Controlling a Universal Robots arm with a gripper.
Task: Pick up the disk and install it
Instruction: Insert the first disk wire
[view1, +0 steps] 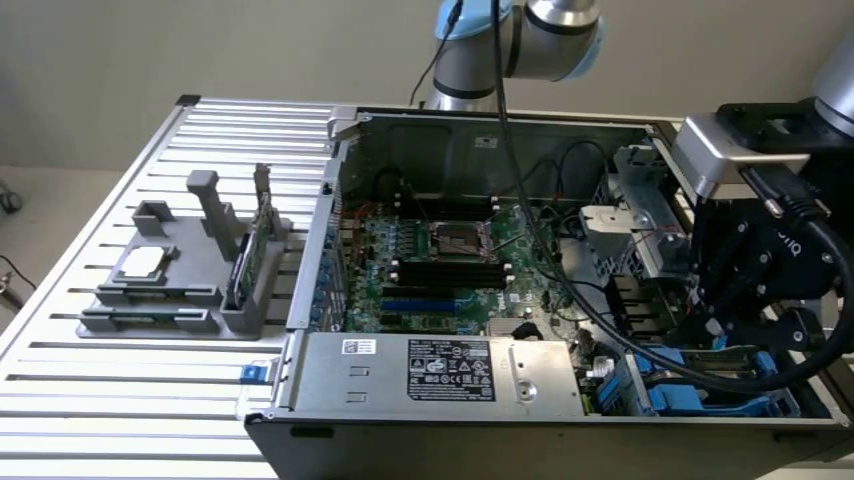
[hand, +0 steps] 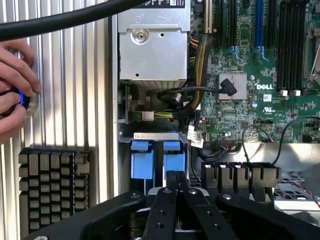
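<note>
Exterior view: the pincer (view1: 697, 338) hangs low inside the open computer case (view1: 350, 140), at its corner bay. Directly beneath the pincer sits the disk (view1: 710, 392), its blue carrier lying in that bay. Beside the pincer, on the exterior view's left, lies the long grey power supply (view1: 447, 370), with the motherboard (view1: 441, 270) beyond it. Well away from the pincer, a grey tray (view1: 160, 300) stands on the slatted table (view1: 80, 420).

Wrist view: the pincer (hand: 179, 176) is narrow, its fingers (hand: 172, 182) drawn together with nothing visibly between them. The disk (hand: 142, 162) shows just ahead of the fingertips as two blue blocks side by side; whether they touch I cannot tell. Far to one side, a person's hand (hand: 12, 85) rests on the table near a black keyboard.
</note>
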